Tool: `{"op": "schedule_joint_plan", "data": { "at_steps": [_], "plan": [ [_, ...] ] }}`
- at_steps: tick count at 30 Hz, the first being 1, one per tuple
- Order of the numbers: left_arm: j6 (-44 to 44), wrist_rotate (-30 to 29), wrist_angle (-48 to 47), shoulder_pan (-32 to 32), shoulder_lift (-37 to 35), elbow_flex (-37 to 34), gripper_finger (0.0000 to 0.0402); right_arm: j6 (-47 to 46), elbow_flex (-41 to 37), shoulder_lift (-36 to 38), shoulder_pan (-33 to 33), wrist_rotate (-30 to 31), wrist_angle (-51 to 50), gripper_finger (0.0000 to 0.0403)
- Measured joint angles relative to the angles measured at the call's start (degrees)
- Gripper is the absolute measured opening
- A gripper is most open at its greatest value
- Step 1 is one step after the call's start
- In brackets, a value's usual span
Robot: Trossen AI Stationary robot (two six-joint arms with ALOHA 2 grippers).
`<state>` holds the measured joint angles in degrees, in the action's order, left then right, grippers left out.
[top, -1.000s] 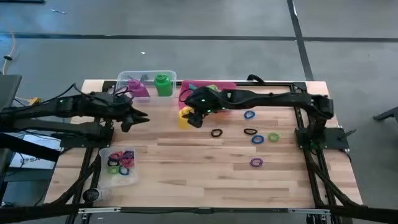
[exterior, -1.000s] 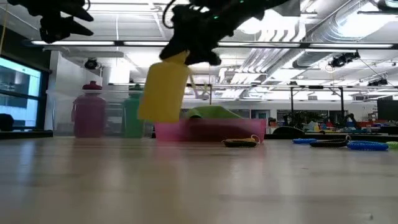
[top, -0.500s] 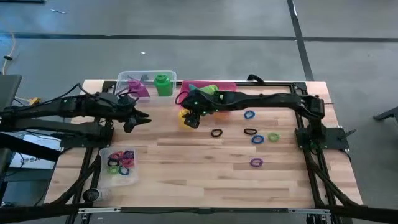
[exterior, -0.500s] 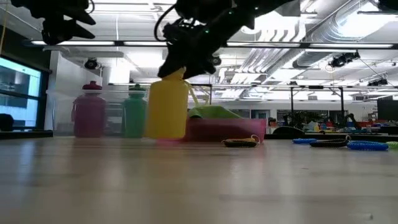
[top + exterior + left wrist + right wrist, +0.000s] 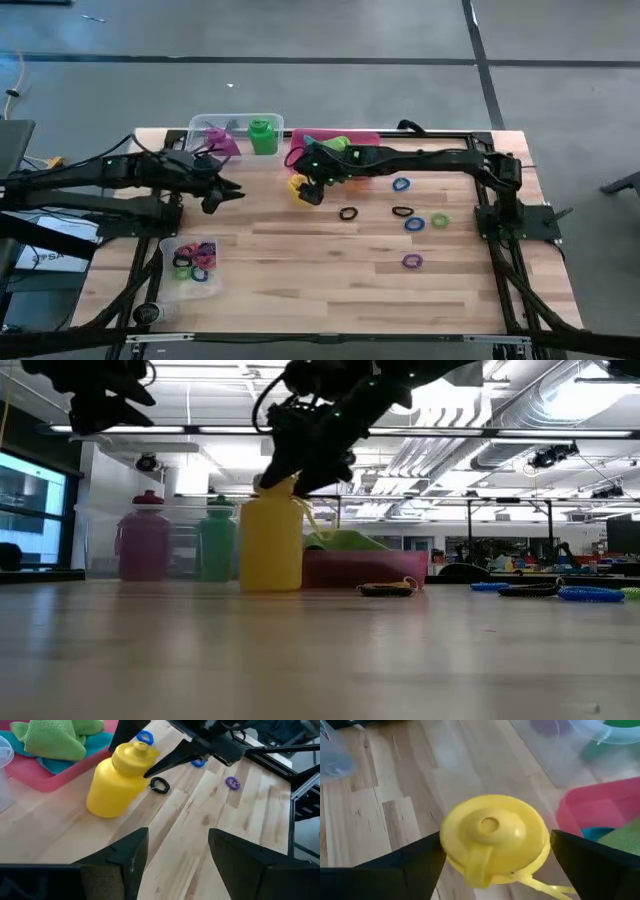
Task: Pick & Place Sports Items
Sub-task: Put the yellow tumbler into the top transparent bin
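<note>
A: Containers first?
B: 1 clear tub (image 5: 236, 128) at the table's (image 5: 300, 270) far edge, toward the far-left corner, holding a purple bottle (image 5: 222, 143) and a green bottle (image 5: 263, 135), both upright. Just beside it along the far edge, a pink tray (image 5: 372, 137) with a green cloth (image 5: 55, 737) heaped over a teal cloth (image 5: 60, 759). Near the near-left corner, a second clear tub (image 5: 192, 259) with a handful of coloured rings (image 5: 196, 256) inside.

A: Loose items?
B: Yellow bottle (image 5: 271, 544) standing upright on the wood, just in front of the pink tray. More rings scattered over the right half: 1 black (image 5: 348, 213), 1 blue (image 5: 402, 185), 1 green (image 5: 439, 221), 1 purple (image 5: 412, 261), among others.

A: Right arm?
B: Stretched from the right edge across toward the far middle, right gripper (image 5: 492, 851) pointing down at the yellow bottle's cap. Fingers spread, 1 on each side of the cap; contact hard to judge.

A: Left arm?
B: Reaching in from the left edge, left gripper (image 5: 224, 190) raised above the wood near the far tub, well apart from the yellow bottle. Fingers partly apart, nothing between them.
</note>
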<state>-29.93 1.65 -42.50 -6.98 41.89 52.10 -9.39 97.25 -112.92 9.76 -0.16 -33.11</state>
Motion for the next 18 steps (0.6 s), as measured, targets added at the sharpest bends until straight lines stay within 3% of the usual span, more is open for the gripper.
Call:
{"op": "schedule_joint_plan", "data": {
  "at_steps": [6, 18],
  "plan": [
    [0.55, -0.26, 0.01, 0.0, 1.09, 0.0, 0.0169, -0.02, 0.0, 0.49, 0.0, 0.04, -0.71, 0.0292],
    [18.56, -3.62, 4.24, -0.02, 5.48, 0.0, 0.0177, -2.27, 0.04, 6.08, 1.03, 0.0, -4.1, 0.0294]
  ]
}}
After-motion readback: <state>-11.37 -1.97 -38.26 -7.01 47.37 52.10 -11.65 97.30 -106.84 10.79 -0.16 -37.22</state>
